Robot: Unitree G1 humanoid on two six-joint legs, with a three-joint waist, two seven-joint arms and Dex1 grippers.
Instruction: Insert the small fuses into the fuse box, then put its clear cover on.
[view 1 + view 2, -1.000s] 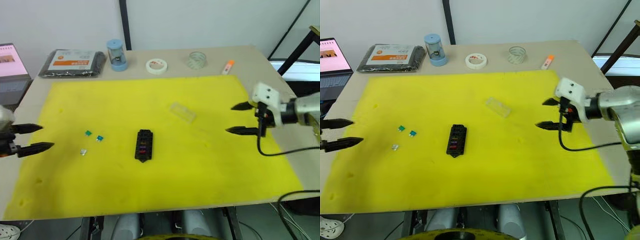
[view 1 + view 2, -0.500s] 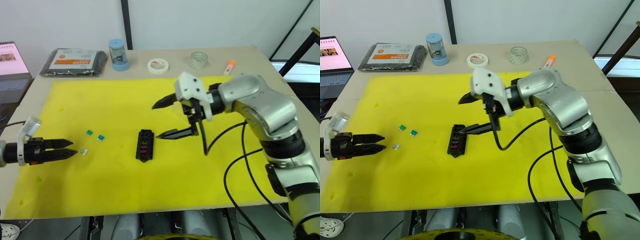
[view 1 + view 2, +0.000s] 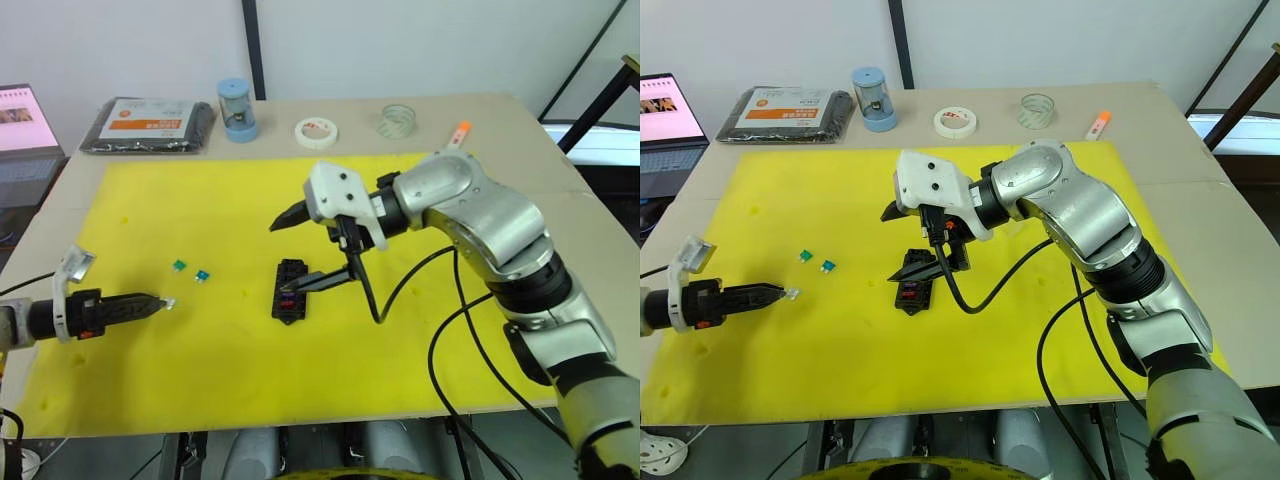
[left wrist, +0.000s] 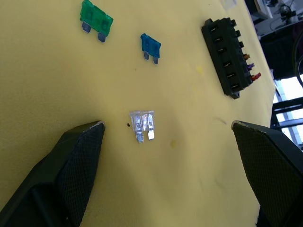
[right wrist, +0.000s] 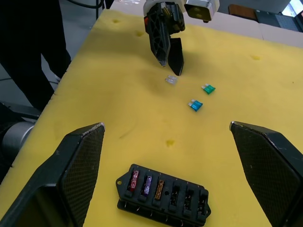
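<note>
I am holding my right tool (image 3: 308,248) well above the fuse box (image 3: 289,291), its two black fingers spread wide. The fuse box is lying on the yellow mat (image 3: 200,380) near the middle of the worktop (image 3: 520,130), and in the right wrist view I am seeing three fuses seated at one end of its row, red, purple and tan, with the other slots empty. My left tool (image 3: 775,293) is resting low over the mat's left side with its tips at the clear fuse (image 4: 142,125); the left wrist view is showing the fingers parted on either side of it, not yet touching. The green fuse (image 4: 96,19) and the teal fuse (image 4: 150,46) are lying loose between there and the box.
</note>
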